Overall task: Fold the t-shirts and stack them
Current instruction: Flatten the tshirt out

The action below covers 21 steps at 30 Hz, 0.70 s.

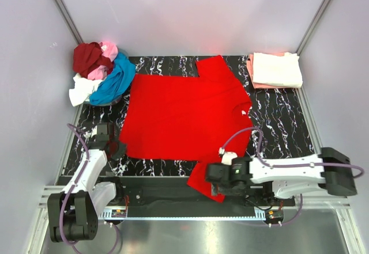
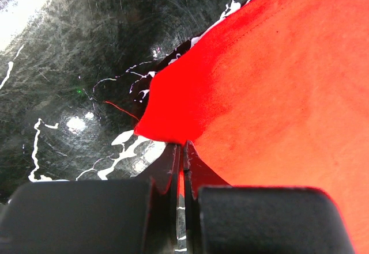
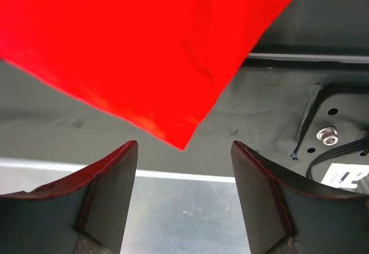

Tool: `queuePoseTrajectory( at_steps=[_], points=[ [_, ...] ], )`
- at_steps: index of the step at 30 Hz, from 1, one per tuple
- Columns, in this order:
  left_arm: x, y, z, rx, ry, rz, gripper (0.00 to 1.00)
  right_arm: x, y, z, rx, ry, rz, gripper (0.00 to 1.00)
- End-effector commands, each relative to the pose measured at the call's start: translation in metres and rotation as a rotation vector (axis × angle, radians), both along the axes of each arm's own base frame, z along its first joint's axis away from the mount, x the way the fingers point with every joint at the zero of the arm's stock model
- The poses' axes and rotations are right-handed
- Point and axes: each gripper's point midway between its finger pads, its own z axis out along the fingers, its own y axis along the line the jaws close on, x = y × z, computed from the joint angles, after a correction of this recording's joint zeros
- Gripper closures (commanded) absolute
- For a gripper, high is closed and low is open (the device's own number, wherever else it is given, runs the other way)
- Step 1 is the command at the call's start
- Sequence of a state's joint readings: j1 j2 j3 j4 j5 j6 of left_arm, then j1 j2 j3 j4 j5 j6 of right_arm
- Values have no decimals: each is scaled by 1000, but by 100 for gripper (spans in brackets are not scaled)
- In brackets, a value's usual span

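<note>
A bright red t-shirt lies spread flat on the black marbled mat, with one sleeve hanging over the near edge. My left gripper is shut on the shirt's near left corner. In the left wrist view the fingers pinch red cloth. My right gripper is open at the hanging sleeve. In the right wrist view the sleeve's tip hangs just ahead of the open jaws without touching them. At the back left is a loose pile of dark red, pink, blue and white shirts.
A folded stack sits at the back right, a cream shirt on a salmon one. Grey walls with metal rails enclose the mat. A black base plate and a metal ledge run along the near edge.
</note>
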State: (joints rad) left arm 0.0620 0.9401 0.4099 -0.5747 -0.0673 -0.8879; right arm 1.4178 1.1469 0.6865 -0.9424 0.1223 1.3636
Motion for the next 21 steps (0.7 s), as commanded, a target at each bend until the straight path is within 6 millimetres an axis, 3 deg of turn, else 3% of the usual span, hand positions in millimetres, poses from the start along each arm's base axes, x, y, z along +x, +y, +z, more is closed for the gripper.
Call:
queuePoseTrajectory(
  at_steps=[1,3,13,21],
  points=[
    [12,3,14,26,-61,-20,100,8,26,8,-3,-71,-41,27],
    [12,2,15,19,-68,-29,100,-2,31,3,-22,-65,-8,27],
    [15,-1,18,8,-86,-38,100,-10,43,-9,-74,-27,41,36],
    [16,-1,20,10,-88,-40,100,1,41,-16,66,33,-9,39]
  ],
)
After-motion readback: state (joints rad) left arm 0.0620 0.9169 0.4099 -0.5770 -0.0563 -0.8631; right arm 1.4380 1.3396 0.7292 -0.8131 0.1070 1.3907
